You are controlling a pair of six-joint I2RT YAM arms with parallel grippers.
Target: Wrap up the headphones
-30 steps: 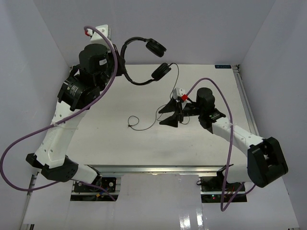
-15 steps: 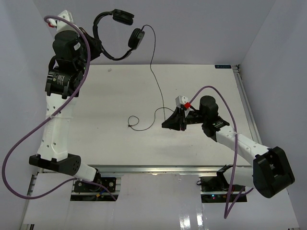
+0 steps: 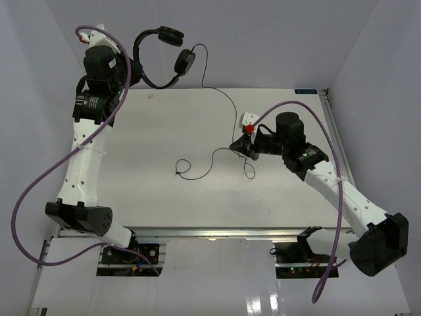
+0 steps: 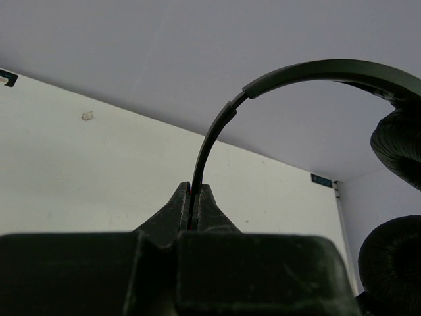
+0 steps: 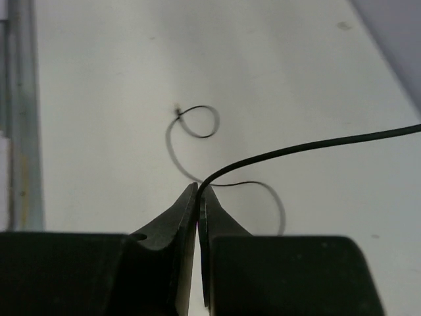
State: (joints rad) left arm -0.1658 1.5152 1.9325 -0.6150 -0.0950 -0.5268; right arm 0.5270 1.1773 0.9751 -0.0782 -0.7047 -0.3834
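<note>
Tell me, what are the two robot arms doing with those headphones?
The left gripper is pinching the thin headband and holding the headphones up in the air, past the far left corner of the table. The right gripper is shut on the long cord over the middle of the table. The cord's end lies curled in a little loop on the table. Nothing is wrapped yet.

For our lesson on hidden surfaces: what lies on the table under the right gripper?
The cord curls in a loose loop on the white table. The right gripper pinches it; the pinched stretch is hidden between its jaws.
</note>
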